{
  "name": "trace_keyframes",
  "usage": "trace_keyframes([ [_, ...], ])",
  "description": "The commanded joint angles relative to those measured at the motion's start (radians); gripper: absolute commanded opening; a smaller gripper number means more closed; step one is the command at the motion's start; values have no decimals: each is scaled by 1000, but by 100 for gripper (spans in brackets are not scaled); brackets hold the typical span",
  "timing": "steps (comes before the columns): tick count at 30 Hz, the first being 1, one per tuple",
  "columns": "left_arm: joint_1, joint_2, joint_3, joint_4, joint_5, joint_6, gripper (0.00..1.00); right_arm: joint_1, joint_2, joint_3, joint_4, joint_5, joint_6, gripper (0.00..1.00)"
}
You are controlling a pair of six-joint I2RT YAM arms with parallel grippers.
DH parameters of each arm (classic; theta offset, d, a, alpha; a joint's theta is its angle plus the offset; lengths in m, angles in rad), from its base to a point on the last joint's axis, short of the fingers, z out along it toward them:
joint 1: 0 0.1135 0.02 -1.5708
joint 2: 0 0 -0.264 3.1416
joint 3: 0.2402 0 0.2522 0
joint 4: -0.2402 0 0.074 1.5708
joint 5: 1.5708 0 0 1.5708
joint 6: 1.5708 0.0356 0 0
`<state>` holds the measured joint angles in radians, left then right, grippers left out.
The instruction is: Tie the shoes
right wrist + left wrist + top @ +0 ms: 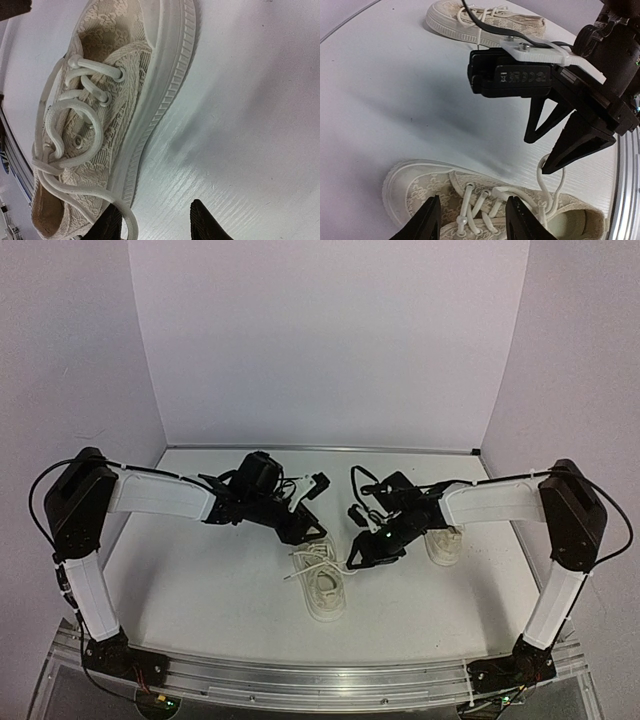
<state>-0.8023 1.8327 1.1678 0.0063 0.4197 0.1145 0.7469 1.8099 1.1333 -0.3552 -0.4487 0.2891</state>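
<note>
One cream-white shoe [327, 592] lies at the table's middle front, its long white laces [308, 558] loose and spread across it to the left and right. My left gripper [312, 530] is open and hovers right above its laced front [415, 190], the fingers [427, 220] straddling the eyelets. My right gripper [358, 555] is open beside the shoe's heel end. In the right wrist view one lace [95, 192] curves against its left finger [107, 225]. In the left wrist view a lace loop [543, 185] rises to the right gripper's [537, 156] lower fingertip. The second shoe [443, 543] lies to the right, under the right arm.
The second shoe also shows at the top of the left wrist view [485, 22]. The two grippers are close together over the middle shoe. White walls enclose the table [200, 570] at the back and sides. A metal rail [320, 680] runs along the near edge.
</note>
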Motion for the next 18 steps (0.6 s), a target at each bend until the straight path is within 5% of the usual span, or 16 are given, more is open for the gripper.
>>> trace_keyframes([
  [1, 2, 41, 87, -7, 114, -61, 48, 8, -24, 37, 9, -20, -23, 44],
  [12, -17, 141, 187, -144, 172, -95, 49, 8, -97, 17, 18, -55, -12, 45],
  [18, -26, 122, 176, -148, 197, -91, 24, 6, -104, 1, 24, -53, -6, 45],
])
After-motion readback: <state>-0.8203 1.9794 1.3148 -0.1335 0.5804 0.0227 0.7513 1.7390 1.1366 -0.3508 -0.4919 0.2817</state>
